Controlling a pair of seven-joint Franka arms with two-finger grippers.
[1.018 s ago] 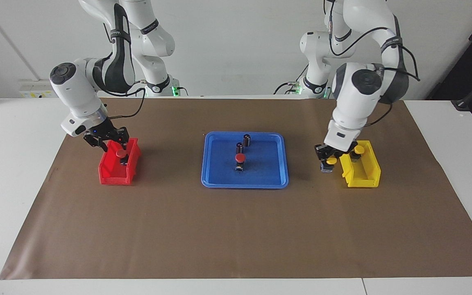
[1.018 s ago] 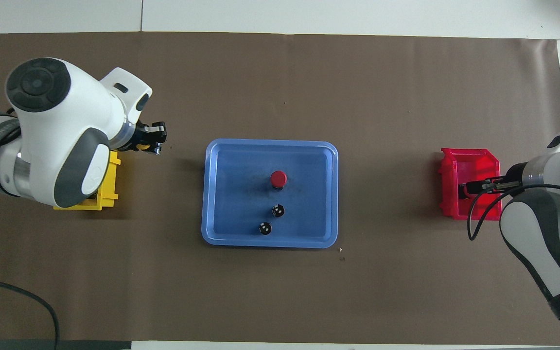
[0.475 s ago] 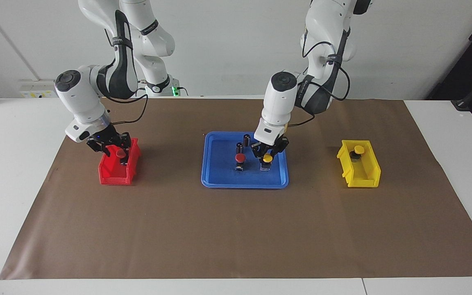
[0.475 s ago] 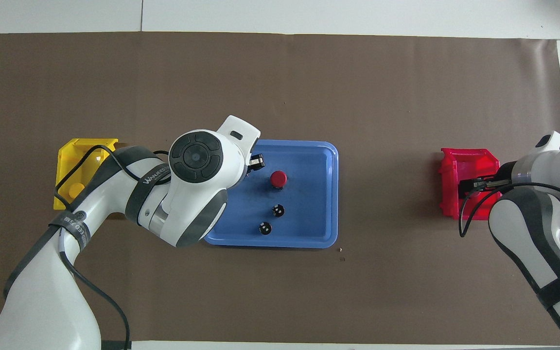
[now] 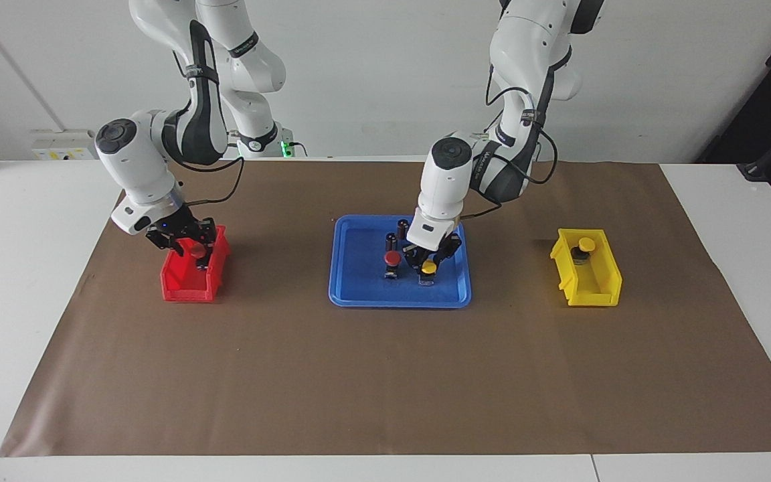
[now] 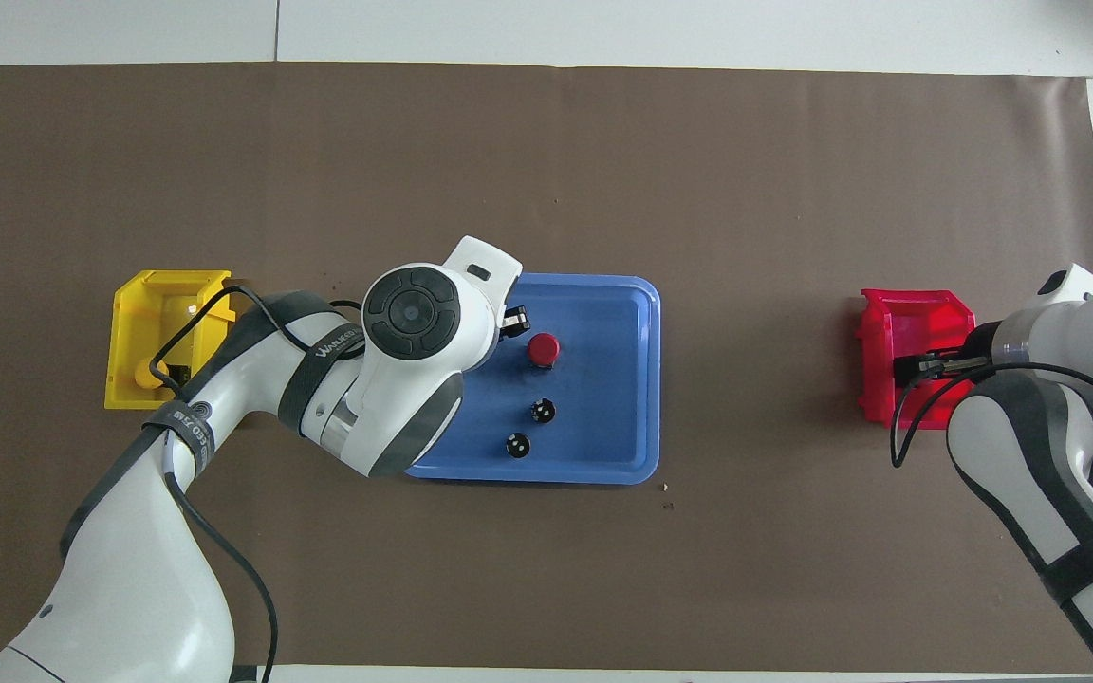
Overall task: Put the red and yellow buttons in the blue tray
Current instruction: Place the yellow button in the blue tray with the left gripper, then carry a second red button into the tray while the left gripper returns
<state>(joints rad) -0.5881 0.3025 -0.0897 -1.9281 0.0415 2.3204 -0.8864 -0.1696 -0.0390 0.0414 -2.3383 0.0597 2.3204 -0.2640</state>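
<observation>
- Facing view, starting at the right arm's end of the counter (image 5: 24, 221): the red bin (image 5: 178, 284) stands there, well apart from the blue tray (image 5: 359, 298).
- The right end effector (image 5: 188, 242) is down in the red bin, right at the binned red button (image 5: 196, 249). I cannot tell whether it is clamped on that button or only around it. The button is not out of the bin.
- The blue tray sits mid-counter. The trayed red button (image 5: 392, 259) stands upright in it, so one red looks done.
- Two dark capless cylinders (image 5: 402, 226) also stand in the tray, nearer to the robots than the trayed red button. They are not task items.
- The left end effector (image 5: 430, 260) is low over the tray, just beside the trayed red button, clenched on the carried yellow button (image 5: 429, 268). The button is at or just above the tray floor; I cannot tell which. It has not been let go.
- The yellow bin (image 5: 593, 291) is at the left arm's end of the counter. The binned yellow button (image 5: 585, 243) sits in its end nearer the robots, untouched.
- My progress estimate: one of four is placed and a second is about to be set down. What is left is to let go of the carried yellow, lift the binned red across to the tray, then fetch the binned yellow. That puts the task roughly a third to half done.
</observation>
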